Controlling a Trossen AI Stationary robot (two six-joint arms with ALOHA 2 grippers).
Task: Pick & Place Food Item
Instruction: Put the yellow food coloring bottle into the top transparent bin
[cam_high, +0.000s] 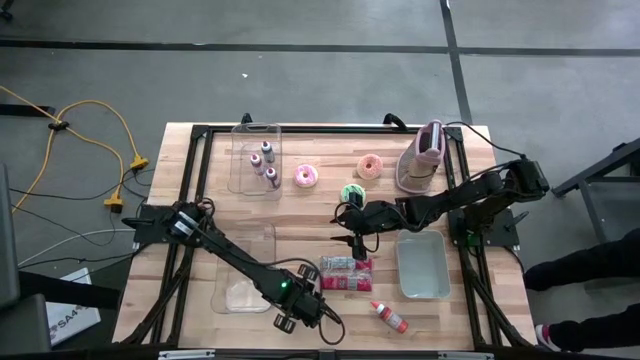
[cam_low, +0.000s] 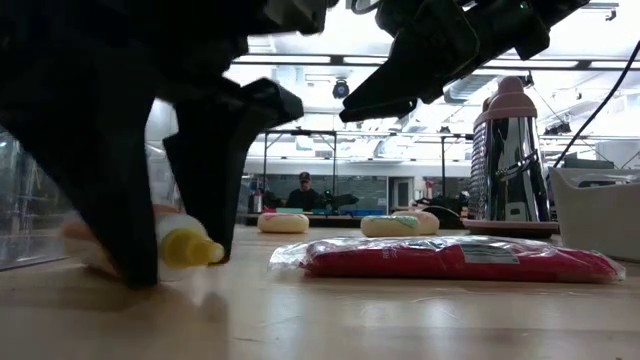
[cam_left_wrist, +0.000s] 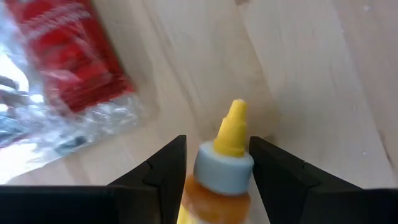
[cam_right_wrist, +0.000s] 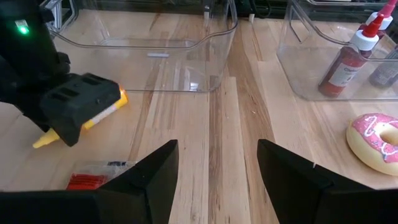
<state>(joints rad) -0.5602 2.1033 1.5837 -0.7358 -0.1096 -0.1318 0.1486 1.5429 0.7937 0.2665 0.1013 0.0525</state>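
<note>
A yellow squeeze bottle (cam_left_wrist: 219, 186) with a grey collar and a yellow nozzle (cam_low: 190, 247) lies near the table's near edge. My left gripper (cam_high: 300, 308) stands over it, part open around it. In the right wrist view the bottle (cam_right_wrist: 104, 111) shows under that gripper, its nozzle toward the near side. My right gripper (cam_high: 346, 224) hangs open over the middle of the table, nothing between its fingers (cam_right_wrist: 155, 180). A red packet in clear wrap (cam_high: 345, 272) lies flat between the two grippers. My left gripper straddles the bottle's body just behind the grey collar (cam_left_wrist: 214, 194), one finger on each side. The fingers come steeply from above and lie across the bottle. The bottle lies about level, low at the table top; whether it rests on the wood I cannot tell.
A clear bin (cam_high: 245, 270) stands left of the bottle, and another bin with sauce bottles (cam_high: 258, 160) at the far left. A pink donut (cam_high: 305, 177), a peach one (cam_high: 369, 166) and a green one (cam_high: 352, 193) lie mid-table. At the right stand a tray (cam_high: 422, 265), a red-capped bottle (cam_high: 388, 317) and a metal jug (cam_high: 425, 158).
</note>
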